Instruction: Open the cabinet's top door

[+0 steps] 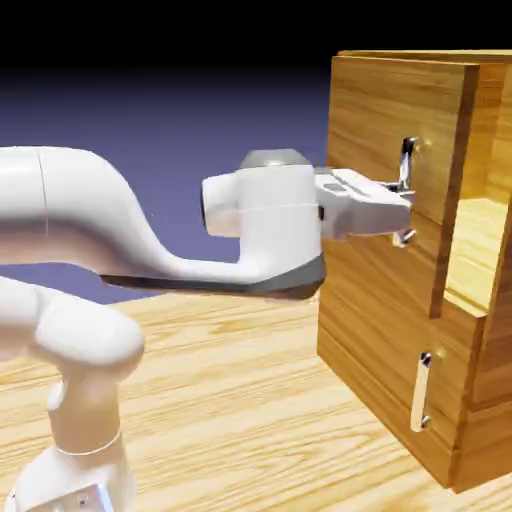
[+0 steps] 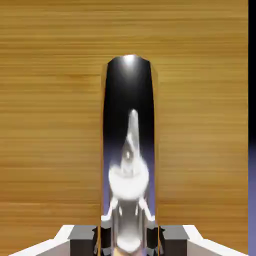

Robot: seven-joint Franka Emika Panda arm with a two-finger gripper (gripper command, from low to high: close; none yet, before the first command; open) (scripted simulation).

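Two grey fingertips (image 2: 82, 235) of the gripper (image 1: 400, 207) pinch the upright silver handle (image 1: 406, 190) near the swinging edge of the top door (image 1: 395, 130), already ajar on the cabinet (image 1: 380, 340).
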